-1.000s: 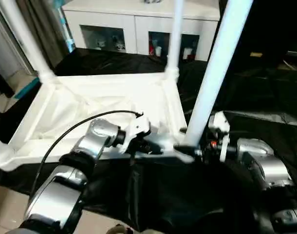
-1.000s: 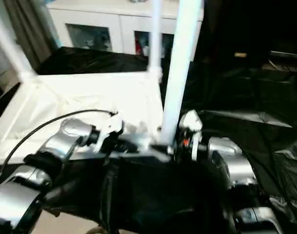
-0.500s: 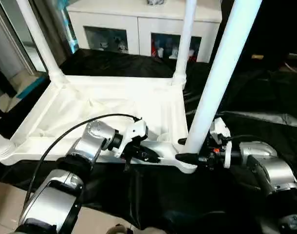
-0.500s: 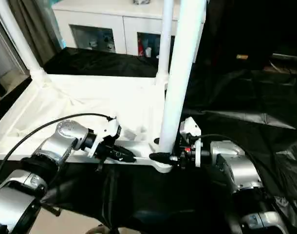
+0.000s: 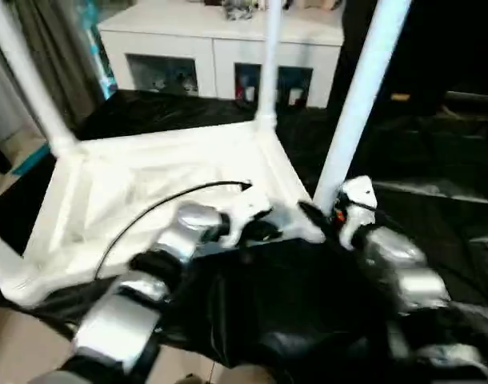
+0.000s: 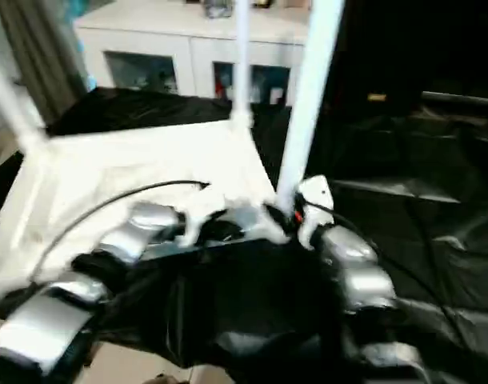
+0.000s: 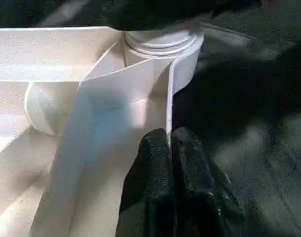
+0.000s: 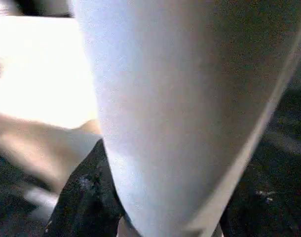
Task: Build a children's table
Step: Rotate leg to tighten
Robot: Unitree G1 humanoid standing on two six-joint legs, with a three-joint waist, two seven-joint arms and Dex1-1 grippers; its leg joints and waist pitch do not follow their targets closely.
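Legs rise from the corners of the children's table (image 5: 148, 172), which lies upside down on a black cloth (image 5: 436, 216), its ribbed underside facing up. The near right leg (image 5: 352, 104) stands up out of its round corner socket (image 7: 160, 42), and another leg (image 5: 270, 64) stands at the far right corner; a third leg (image 5: 28, 80) rises at the far left.

The left pincer (image 7: 171, 148) has its two black fingers (image 7: 153, 163) pressed together on the thin edge of the table's near rim (image 7: 168, 98), just beside the near right socket; from the head camera that pincer (image 5: 264, 232) sits at the near rim under a black cable (image 5: 172, 200).

The right pincer (image 5: 312, 214) is at the foot of the near right leg. Seen from its wrist, the leg (image 8: 180, 108) runs between the two fingers, with one black finger (image 8: 84, 197) against its side, so the pincer is pinching the leg low down near the socket.

Behind the table stands a white cabinet (image 5: 220, 56) with glass-fronted shelves.
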